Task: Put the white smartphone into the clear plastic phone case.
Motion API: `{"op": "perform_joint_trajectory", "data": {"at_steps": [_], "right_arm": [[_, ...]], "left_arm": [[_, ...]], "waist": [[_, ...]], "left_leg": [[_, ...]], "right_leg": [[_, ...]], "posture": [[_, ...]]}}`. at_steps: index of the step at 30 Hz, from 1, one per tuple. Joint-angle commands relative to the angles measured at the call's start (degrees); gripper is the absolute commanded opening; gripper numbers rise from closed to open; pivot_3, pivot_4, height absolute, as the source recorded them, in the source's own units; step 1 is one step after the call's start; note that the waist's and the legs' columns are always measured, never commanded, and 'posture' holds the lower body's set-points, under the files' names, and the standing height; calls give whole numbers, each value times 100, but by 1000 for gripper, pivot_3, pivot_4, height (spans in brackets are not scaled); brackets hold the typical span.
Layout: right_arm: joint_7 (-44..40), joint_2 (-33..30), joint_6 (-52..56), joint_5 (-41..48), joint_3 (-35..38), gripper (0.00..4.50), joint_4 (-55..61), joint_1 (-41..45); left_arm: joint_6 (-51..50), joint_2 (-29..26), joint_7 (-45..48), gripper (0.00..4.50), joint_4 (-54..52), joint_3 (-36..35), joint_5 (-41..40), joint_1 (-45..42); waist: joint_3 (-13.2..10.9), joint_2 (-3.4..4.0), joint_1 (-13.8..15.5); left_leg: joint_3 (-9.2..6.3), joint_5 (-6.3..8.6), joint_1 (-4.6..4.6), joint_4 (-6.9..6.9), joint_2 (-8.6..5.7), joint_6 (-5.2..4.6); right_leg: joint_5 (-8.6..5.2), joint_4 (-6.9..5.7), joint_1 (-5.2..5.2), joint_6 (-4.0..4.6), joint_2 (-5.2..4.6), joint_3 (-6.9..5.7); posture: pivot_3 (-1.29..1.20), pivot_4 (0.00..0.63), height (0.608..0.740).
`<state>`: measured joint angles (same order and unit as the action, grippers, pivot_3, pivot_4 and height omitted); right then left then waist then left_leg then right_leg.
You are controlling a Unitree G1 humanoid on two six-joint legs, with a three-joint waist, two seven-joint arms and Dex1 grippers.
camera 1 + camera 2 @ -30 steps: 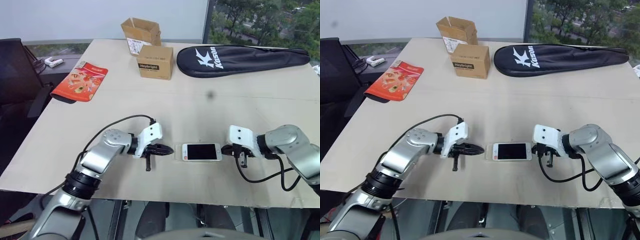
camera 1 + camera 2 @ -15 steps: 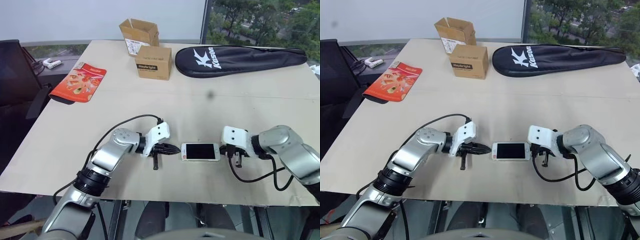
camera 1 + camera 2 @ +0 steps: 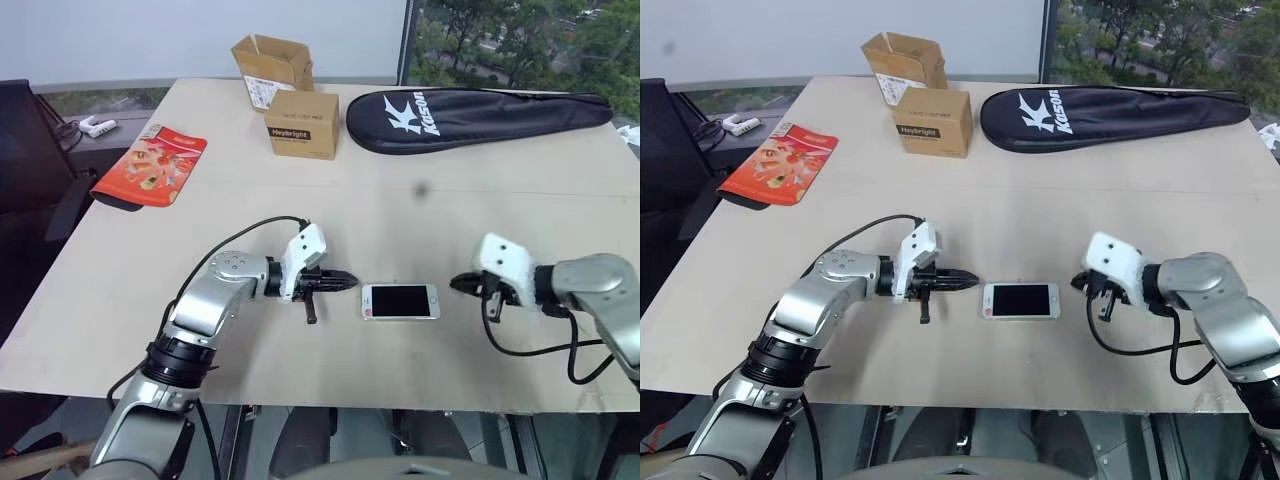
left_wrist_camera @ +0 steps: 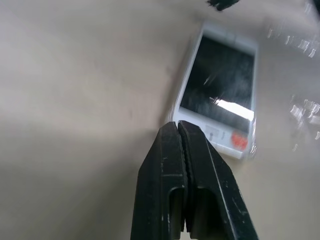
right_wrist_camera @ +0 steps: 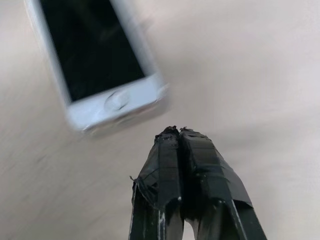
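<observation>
- The white smartphone (image 3: 400,301) is lying screen up on the tabletop (image 3: 450,220), near the front edge, midway between the two arms.
- The clear plastic phone case (image 4: 252,145) is showing as a glossy rim hugging the phone's edges, so the phone appears to be sitting inside it already; whether every corner is fully seated is too fine to tell.
- The left pincer (image 3: 345,281) is closed on nothing, fingers pressed together, tip hanging just beside the phone's left end and no longer touching it.
- The right pincer (image 3: 462,285) is likewise closed and empty, and it is now standing well apart from the phone's home-button end, where half a second ago it was right up against it.
- Both arms are lifting and backing away from the phone, while the phone itself is staying put.
- This retreat suggests the pressing-in is done and the task is at or near completion.
</observation>
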<state>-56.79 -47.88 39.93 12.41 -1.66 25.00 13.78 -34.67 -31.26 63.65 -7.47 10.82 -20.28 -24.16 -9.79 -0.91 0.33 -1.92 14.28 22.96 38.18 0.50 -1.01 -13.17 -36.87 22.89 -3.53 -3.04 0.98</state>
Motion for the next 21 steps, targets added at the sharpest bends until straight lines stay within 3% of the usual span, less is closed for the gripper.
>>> {"op": "perform_joint_trajectory", "data": {"at_steps": [1, 5, 11, 21], "right_arm": [[-84, 46, -334, 465, 637, 115, 147, -284], [14, 721, -654, 1098, 879, 115, 47, -704], [47, 1607, -1798, 1155, 730, 115, -608, -1172], [-269, 1697, -2676, 867, 349, 115, -1786, -1262]], "left_arm": [[-103, 20, 67, 0, -415, -136, -377, 47], [-14, 156, -19, 0, -399, 237, -266, 135], [261, 317, -133, 0, -23, 810, 203, 131], [472, 237, -264, 0, 373, 1111, 698, 94]], "waist": [[0, 0, 8], [0, 0, 27], [-1, 1, 14], [-1, 8, 8]], "left_leg": [[1, 0, 1, -1, 0, 0], [7, 0, -1, -1, 0, 0], [15, 0, -5, 1, -1, 0], [22, 0, -14, 0, -1, 0]], "right_leg": [[0, 0, 0, 0, 0, -2], [0, 0, -2, 1, 3, -1], [-1, -1, -5, 2, 3, 9], [-1, -1, -10, 4, 4, 9]], "posture": [[0, 150, 740], [0, 150, 740], [0, 150, 740], [0, 150, 740]]}}
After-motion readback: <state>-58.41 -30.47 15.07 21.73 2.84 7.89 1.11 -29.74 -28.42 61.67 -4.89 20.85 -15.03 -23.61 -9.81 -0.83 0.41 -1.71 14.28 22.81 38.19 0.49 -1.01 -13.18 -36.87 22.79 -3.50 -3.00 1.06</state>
